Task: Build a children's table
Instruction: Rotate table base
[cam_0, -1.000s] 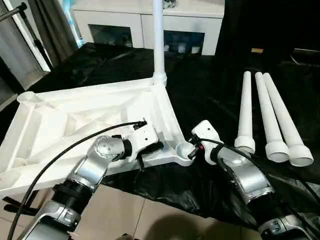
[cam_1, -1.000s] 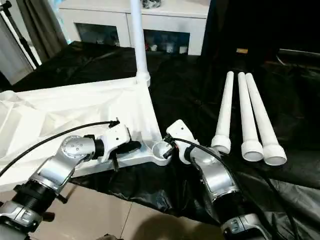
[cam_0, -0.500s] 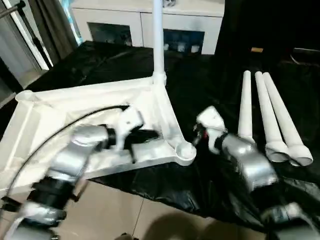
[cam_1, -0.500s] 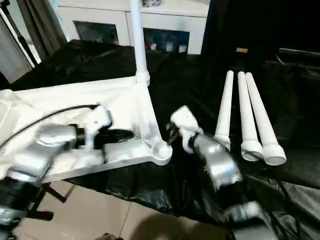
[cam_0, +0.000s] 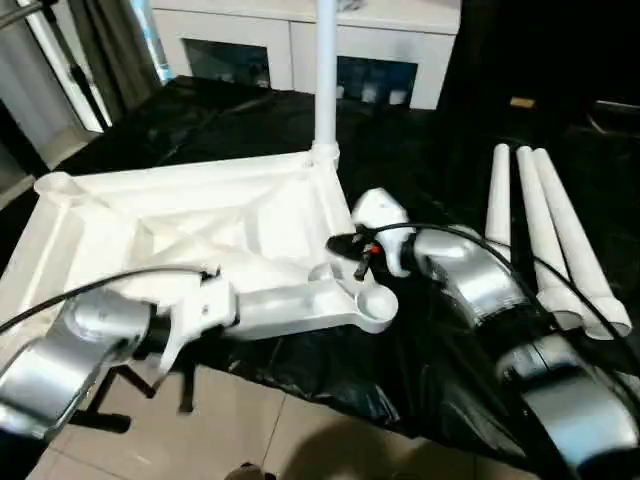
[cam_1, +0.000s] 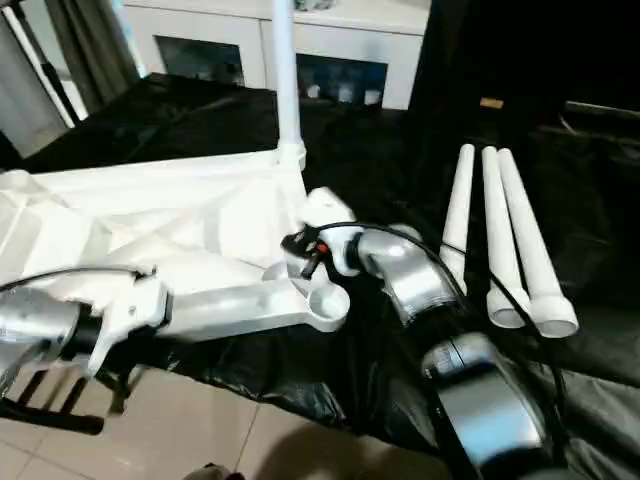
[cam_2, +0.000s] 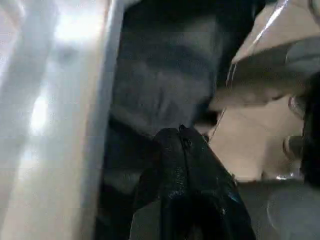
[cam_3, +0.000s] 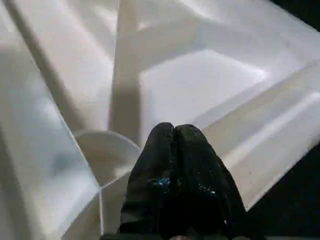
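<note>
- left eye view puts the white tabletop (cam_0: 190, 240) upside down on the black cloth (cam_0: 420, 190), ribbed underside up, with one leg (cam_0: 325, 80) already upright in its far corner socket.
- three loose legs (cam_0: 545, 240) lie side by side on the cloth to the robot's right, long axes running away from the robot, flared ends nearest it, well apart from the tabletop.
- right gripper (cam_0: 345, 250) hangs over the near right part of the tabletop, just beside the empty corner socket (cam_0: 372, 298); in the right wrist view its fingertips (cam_3: 172, 150) are pressed together with nothing between them, aimed at the ribs next to that round socket (cam_3: 105, 155).
- left gripper (cam_2: 182, 137) is low at the tabletop's near edge, over the floor; its fingers are likewise closed and empty.
- judged from this layout, the next leg belongs in the near right socket, and the loose legs lie to the right of the right gripper, so the right arm is much the nearer one to fetch one.
- the move would call for that gripper to swing right, away from the tabletop, and take a leg across its long axis.
</note>
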